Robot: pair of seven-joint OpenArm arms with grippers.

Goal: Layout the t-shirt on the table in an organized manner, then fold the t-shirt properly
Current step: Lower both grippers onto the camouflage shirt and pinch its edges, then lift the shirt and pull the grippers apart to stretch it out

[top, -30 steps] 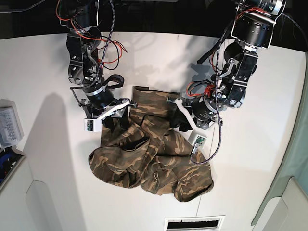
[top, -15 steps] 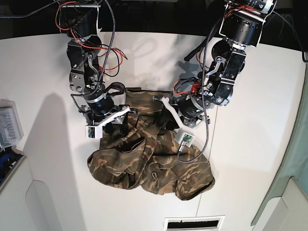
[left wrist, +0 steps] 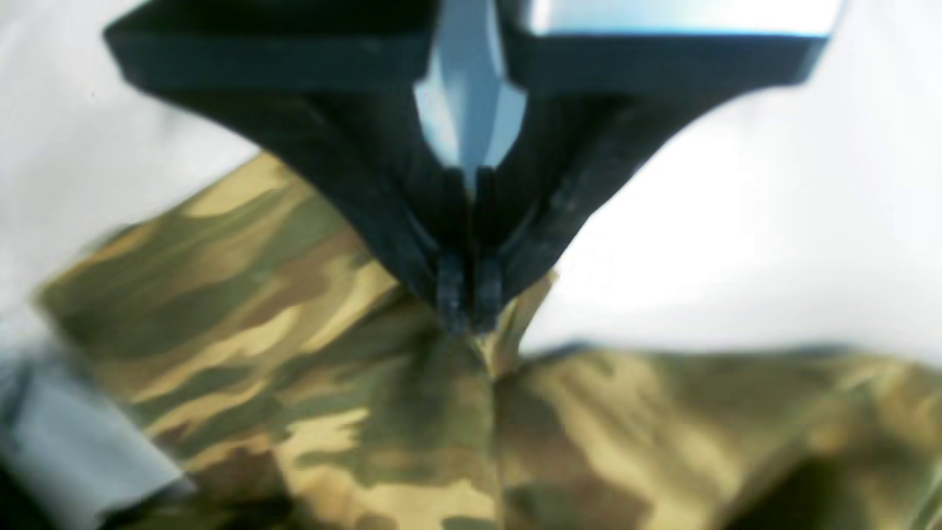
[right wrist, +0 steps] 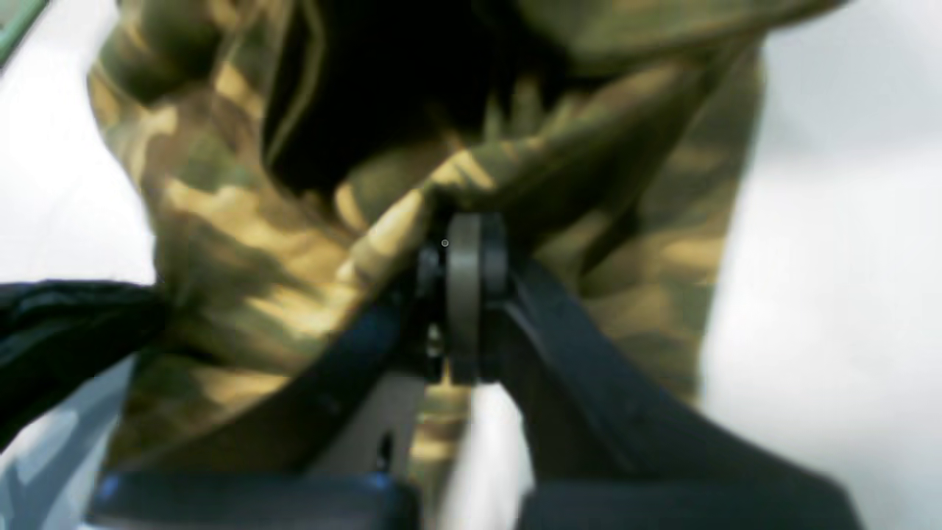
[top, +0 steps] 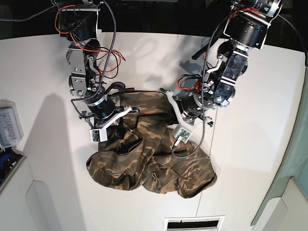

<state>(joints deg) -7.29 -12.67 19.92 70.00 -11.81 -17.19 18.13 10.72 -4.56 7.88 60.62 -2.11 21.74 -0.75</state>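
Note:
The camouflage t-shirt [top: 149,154] lies crumpled in a heap on the middle of the white table [top: 250,144]. Both grippers sit at its far edge. In the left wrist view my left gripper [left wrist: 469,309] is shut on a raised pinch of the t-shirt [left wrist: 412,412]. In the base view that left gripper [top: 163,94] is at the far right part of the heap. My right gripper [right wrist: 464,243] is shut on a fold of the t-shirt [right wrist: 294,243], beside a dark opening in the cloth. In the base view the right gripper [top: 127,108] is at the far left part.
A clear plastic box [top: 9,127] stands at the table's left edge. A slotted vent [top: 192,224] lies at the near edge below the shirt. The table's dark far edge [top: 154,26] runs behind both arms. A green panel [top: 293,159] borders the right side.
Both grippers have gone from open to shut on the shirt's far edge. The left arm has shifted left and toward the far side. The heap has bunched slightly.

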